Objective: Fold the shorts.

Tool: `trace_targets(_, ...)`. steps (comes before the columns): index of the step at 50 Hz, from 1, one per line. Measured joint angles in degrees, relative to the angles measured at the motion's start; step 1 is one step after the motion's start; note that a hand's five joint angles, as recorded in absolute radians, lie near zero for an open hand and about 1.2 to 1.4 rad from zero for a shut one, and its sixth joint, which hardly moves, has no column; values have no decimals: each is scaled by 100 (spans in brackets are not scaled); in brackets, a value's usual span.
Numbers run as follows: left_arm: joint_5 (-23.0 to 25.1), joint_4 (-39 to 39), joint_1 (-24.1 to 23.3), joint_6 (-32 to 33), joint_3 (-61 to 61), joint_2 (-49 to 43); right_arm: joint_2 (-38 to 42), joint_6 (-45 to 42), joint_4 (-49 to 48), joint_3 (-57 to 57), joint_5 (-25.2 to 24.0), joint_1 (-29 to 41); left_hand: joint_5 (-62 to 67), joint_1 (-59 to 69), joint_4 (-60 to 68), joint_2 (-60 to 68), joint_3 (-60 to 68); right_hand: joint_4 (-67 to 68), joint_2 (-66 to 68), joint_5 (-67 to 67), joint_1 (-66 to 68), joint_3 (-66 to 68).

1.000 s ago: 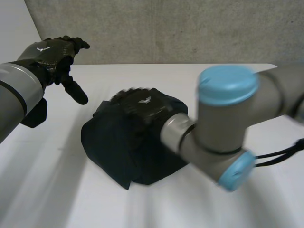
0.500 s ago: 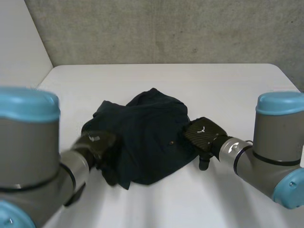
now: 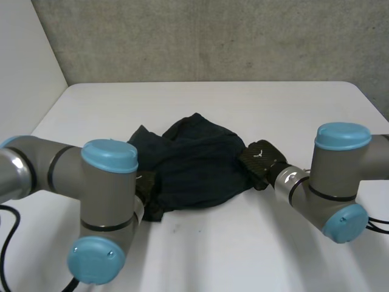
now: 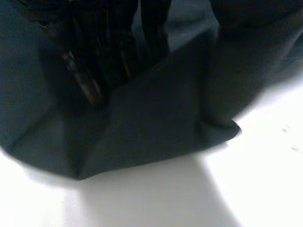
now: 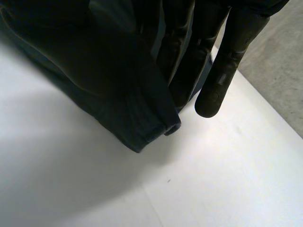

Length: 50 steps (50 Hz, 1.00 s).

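Dark navy shorts point(image 3: 194, 170) lie crumpled in the middle of the white table point(image 3: 243, 249). My left hand point(image 3: 146, 185) is at their left edge, mostly hidden behind its own arm. In the left wrist view its fingers point(image 4: 85, 71) dig into the cloth point(image 4: 156, 123), and a raised fold runs between them and the thumb. At the shorts' right edge is my right hand point(image 3: 260, 159). In the right wrist view its fingers point(image 5: 189, 61) curl round the hem point(image 5: 142, 118), with one finger point(image 5: 222, 71) straight beside it.
A grey concrete wall point(image 3: 213, 36) stands behind the table's far edge. Bare white table lies in front of the shorts and to both sides. Both forearms reach in low over the near half of the table.
The left hand came down from high at the left to the shorts' left edge. The right hand slid off the top of the shorts to their right edge. Both hands closed on cloth.
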Motion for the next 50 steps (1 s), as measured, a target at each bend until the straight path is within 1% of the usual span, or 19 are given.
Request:
trace_targets(3, -81, 24, -3, 1, 139, -122, -192, 151, 84, 68, 17, -1, 1549, 1346, 1567, 1469, 1483, 0, 0, 0, 0, 17)
trace_targets(5, -198, 34, -7, 5, 237, -102, -488, 332, 242, 171, 31, -9, 1877, 1513, 2006, 1945, 1915, 0, 0, 0, 0, 17)
trace_targets(7, -270, 31, -8, 15, 263, 62, -611, 390, 314, 210, 34, -14, 1877, 1513, 2082, 2023, 2020, 0, 0, 0, 0, 16)
trace_targets(12, -310, -80, 4, 234, 144, 1026, -1238, 499, 759, 338, 30, -30, 1877, 1513, 2085, 2031, 2038, 0, 0, 0, 0, 17)
trace_targets(17, -48, -538, 20, 968, 37, 2408, -2092, 471, 1410, 244, 30, -31, 1877, 1513, 2096, 2031, 2038, 1, 0, 0, 0, 18)
trace_targets(18, 52, -711, 19, 1168, 52, 2740, -2392, 471, 1642, 145, 31, -37, 1877, 1513, 2108, 2031, 2038, 2, 0, 0, 0, 18)
trace_targets(20, 193, -950, 18, 1395, 131, 3156, -2814, 478, 1965, -53, 31, -54, 1877, 1513, 2114, 2031, 2038, 2, 0, 0, 1, 18)
trace_targets(21, 193, -950, 18, 1395, 131, 3156, -2814, 478, 1965, -53, 31, -54, 1877, 1513, 2114, 2031, 2038, 2, 0, 0, 1, 18)
trace_targets(22, 375, -1269, 21, 1614, 321, 3650, -3266, 493, 2323, -326, 32, -92, 1877, 1513, 2153, 2037, 2046, 3, 0, 0, 0, 18)
trace_targets(25, 545, -1557, 36, 1748, 647, 4092, -3689, 526, 2637, -681, 36, -148, 1877, 1513, 2183, 2045, 2151, 3, 0, 0, 1, 18)
trace_targets(29, 703, -1781, 75, 1796, 1159, 4422, -4030, 631, 2867, -1109, 45, -214, 1877, 1513, 2190, 2053, 2152, 3, 0, 0, 1, 18)
trace_targets(32, 753, -1815, 96, 1790, 1384, 4353, -4059, 767, 2910, -1333, 51, -253, 1877, 1513, 2190, 2055, 2151, 3, 0, 0, 0, 18)
trace_targets(37, 783, -1789, 141, 1775, 1557, 3773, -3724, 868, 2863, -1446, 99, -252, 1877, 1513, 2191, 2056, 2152, 3, 0, 0, 33, 18)
trace_targets(41, 785, -1654, 309, 1769, 1673, 2859, -3122, 875, 2772, -1525, 200, -195, 1877, 1513, 2191, 2059, 2152, 4, 0, 0, 55, 18)
trace_targets(42, 785, -1531, 424, 1771, 1770, 2390, -2721, 859, 2675, -1623, 281, -141, 1877, 1513, 2191, 2060, 2152, 4, 0, 0, 55, 18)
trace_targets(43, 784, -1505, 447, 1772, 1791, 2298, -2647, 856, 2655, -1644, 296, -130, 1877, 1513, 2191, 2060, 2152, 4, 0, 0, 55, 18)
trace_targets(45, 781, -1244, 592, 1781, 2058, 1605, -2086, 830, 2472, -1876, 461, -42, 1877, 1513, 2191, 2061, 2154, 4, 0, 0, 57, 18)
trace_targets(47, 782, -1087, 644, 1786, 2243, 1283, -1861, 820, 2384, -2002, 555, -9, 1877, 1513, 2192, 2063, 2157, 4, 0, 0, 55, 18)
trace_targets(50, 795, -522, 754, 1800, 2987, 294, -985, 760, 1914, -2583, 1036, 99, 1877, 1513, 2192, 2066, 2174, 5, 0, 0, 55, 18)
